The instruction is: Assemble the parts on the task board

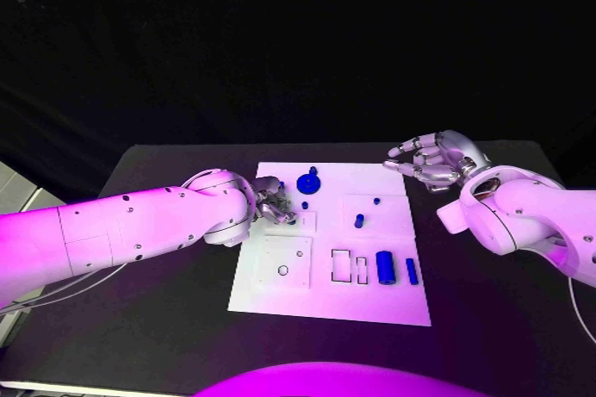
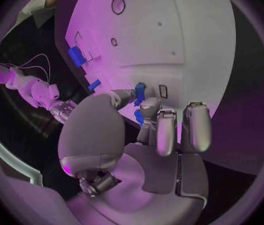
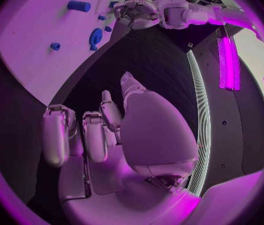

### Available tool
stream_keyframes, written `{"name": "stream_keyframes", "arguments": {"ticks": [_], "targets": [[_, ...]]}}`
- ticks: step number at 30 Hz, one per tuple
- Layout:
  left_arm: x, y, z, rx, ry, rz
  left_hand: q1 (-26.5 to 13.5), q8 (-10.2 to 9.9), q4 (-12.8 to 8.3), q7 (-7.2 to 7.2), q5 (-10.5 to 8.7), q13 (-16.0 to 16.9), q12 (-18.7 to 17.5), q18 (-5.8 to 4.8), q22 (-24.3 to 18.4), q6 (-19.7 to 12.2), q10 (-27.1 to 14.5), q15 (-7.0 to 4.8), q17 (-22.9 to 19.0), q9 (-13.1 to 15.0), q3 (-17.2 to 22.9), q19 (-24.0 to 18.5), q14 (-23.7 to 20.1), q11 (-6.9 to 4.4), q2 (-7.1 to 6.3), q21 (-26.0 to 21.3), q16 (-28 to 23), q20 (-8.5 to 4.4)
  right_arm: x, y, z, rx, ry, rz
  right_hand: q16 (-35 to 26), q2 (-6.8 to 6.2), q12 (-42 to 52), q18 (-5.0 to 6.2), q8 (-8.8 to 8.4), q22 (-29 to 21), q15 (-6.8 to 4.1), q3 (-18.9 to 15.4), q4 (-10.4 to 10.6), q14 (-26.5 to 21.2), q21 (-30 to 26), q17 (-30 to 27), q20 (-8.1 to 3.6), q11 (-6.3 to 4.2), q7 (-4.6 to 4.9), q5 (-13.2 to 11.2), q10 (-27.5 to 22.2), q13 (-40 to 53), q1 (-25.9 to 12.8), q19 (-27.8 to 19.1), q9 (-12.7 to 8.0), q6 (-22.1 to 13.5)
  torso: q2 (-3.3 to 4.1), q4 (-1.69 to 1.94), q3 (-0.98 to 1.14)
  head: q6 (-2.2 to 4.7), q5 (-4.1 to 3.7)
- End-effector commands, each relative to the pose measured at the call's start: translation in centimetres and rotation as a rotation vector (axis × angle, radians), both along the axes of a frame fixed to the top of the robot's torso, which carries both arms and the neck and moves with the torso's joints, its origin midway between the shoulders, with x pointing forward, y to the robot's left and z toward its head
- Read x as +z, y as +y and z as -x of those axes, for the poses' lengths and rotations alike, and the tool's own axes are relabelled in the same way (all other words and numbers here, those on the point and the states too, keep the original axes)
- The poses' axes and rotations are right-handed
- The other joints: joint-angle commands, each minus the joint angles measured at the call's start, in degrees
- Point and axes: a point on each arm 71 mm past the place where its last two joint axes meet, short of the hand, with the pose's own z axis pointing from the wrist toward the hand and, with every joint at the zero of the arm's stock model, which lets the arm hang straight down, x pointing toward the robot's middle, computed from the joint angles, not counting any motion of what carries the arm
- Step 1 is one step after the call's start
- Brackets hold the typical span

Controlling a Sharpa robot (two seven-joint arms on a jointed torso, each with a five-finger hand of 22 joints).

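The white task board (image 1: 280, 276) lies in the middle of the black table. My left hand (image 1: 276, 203) hovers low over its upper left part and pinches a small blue peg (image 2: 139, 92) between thumb and a finger, just above the board surface (image 2: 188, 45). My right hand (image 1: 429, 160) hangs beyond the board's far right corner, fingers loosely bent and apart, holding nothing. A blue round knobbed part (image 1: 308, 184) sits near the far edge. Two small blue pieces (image 1: 359, 220) stand mid-board. A blue cylinder (image 1: 387, 267) and a thinner bar (image 1: 411, 270) lie at the right.
Outlined slots (image 1: 342, 266) and a square recess with holes (image 1: 283, 263) mark the board's near half. Black table (image 1: 162, 328) surrounds the board, with a dark backdrop behind. The right wrist view shows the board (image 3: 32, 55), the knobbed part (image 3: 96, 36) and my left hand (image 3: 134, 12).
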Motion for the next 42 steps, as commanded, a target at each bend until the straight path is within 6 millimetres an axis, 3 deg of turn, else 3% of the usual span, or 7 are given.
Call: {"name": "stream_keyframes", "arguments": {"ticks": [1,3,5,9,19,29,42], "targets": [[-0.35,-0.23,0.16,-0.016,0.031,-0.017,0.41,0.18,-12.08,-0.04,0.45,0.03,0.29,-0.96,0.37,0.51,0.46,-0.36,9.43,-0.02,12.41,0.45,4.31,0.00,-0.07,0.24,0.21,-0.06,-0.02,0.19,0.08,0.020,-0.002,0.006,-0.24,0.29,-0.06,0.31,0.23,9.38,0.23,-0.40,0.00,4.28,-0.28,9.22,0.31,-0.10,-0.03,-0.12,-0.22,0.01,-0.26,1.23,0.06,-0.50,0.01,-0.04,0.02,-0.04,-0.05],[-0.43,-0.29,0.14,-0.018,0.042,-0.018,0.08,0.14,-12.14,-0.14,1.21,0.20,0.33,-0.96,0.37,0.75,0.74,-0.44,9.44,-0.10,12.44,0.45,4.32,-0.08,-0.27,0.24,0.22,-0.14,-0.02,0.18,0.08,0.020,-0.002,0.006,-0.24,0.29,-0.06,0.31,0.23,9.38,0.23,-0.40,0.00,4.28,-0.28,9.22,0.31,-0.10,-0.03,-0.12,-0.22,0.01,-0.26,1.23,0.06,-0.50,0.00,-0.05,0.04,-0.10,-0.09],[-0.52,-0.34,0.12,-0.021,0.055,-0.019,-0.66,0.16,-12.23,-0.34,3.71,0.68,0.51,-0.96,0.40,1.18,1.29,-0.60,9.60,-0.16,12.18,0.46,4.38,-0.26,-0.49,0.24,0.32,-0.30,-0.02,0.17,0.09,0.019,-0.002,0.006,-0.24,0.29,-0.06,0.31,0.23,9.38,0.23,-0.40,0.00,4.28,-0.28,9.22,0.31,-0.10,-0.03,-0.12,-0.22,0.01,-0.26,1.23,0.06,-0.50,0.02,0.00,0.03,-0.14,-0.16],[-0.66,-0.45,0.04,-0.022,0.073,-0.018,-1.25,0.28,-12.04,-0.54,4.43,1.26,0.87,-0.96,0.44,1.59,1.82,-0.70,9.67,-0.15,11.84,0.48,4.40,-0.41,-0.22,0.24,0.37,-0.36,-0.02,0.16,0.09,0.019,-0.002,0.006,-0.24,0.29,-0.06,0.31,0.23,9.38,0.23,-0.40,0.00,4.28,-0.28,9.22,0.31,-0.10,-0.03,-0.12,-0.22,0.01,-0.26,1.23,0.06,-0.50,0.02,0.00,0.04,-0.23,-0.21],[-0.92,-0.77,-0.25,-0.030,0.102,-0.026,-2.09,0.55,-11.75,-0.83,4.69,1.86,1.29,-0.97,0.48,2.02,2.41,-0.88,10.01,-0.04,11.53,0.53,4.50,-0.64,0.42,0.22,0.57,-0.46,-0.03,0.22,0.09,0.022,0.000,0.007,-0.24,0.29,-0.06,0.31,0.23,9.38,0.23,-0.40,0.00,4.28,-0.28,9.22,0.31,-0.10,-0.03,-0.12,-0.22,0.01,-0.26,1.23,0.06,-0.50,-0.01,0.03,0.04,-0.45,-0.20],[-0.98,-0.96,-0.48,-0.029,0.104,-0.028,-3.56,0.87,-11.10,-1.21,4.50,2.20,1.49,-1.00,0.60,2.51,2.85,-1.14,10.30,0.13,11.30,0.64,4.59,-0.93,2.08,0.20,0.75,-0.63,-0.05,0.21,0.10,0.022,0.001,0.008,-0.32,0.31,-0.08,0.32,0.34,9.34,0.21,-0.49,-0.07,4.25,-0.36,9.11,0.28,-0.12,-0.05,-0.12,-0.22,-0.06,-0.35,1.24,0.07,-0.53,0.01,0.06,0.04,-0.57,-0.28],[-1.03,-1.01,-0.57,-0.034,0.109,-0.033,-6.07,1.18,-10.37,-1.74,3.96,2.77,1.82,-1.05,0.75,2.93,3.43,-1.42,10.76,0.37,8.56,0.78,4.71,-1.29,2.34,0.11,1.02,-0.74,-0.17,0.21,0.15,0.024,0.004,0.008,-0.35,0.32,-0.09,0.34,0.38,9.30,0.19,-0.54,-0.08,4.24,-0.45,9.06,0.27,-0.13,-0.06,-0.12,-0.23,-0.10,-0.39,1.22,0.08,-0.56,-0.01,0.04,0.01,-0.80,-0.35]]}}
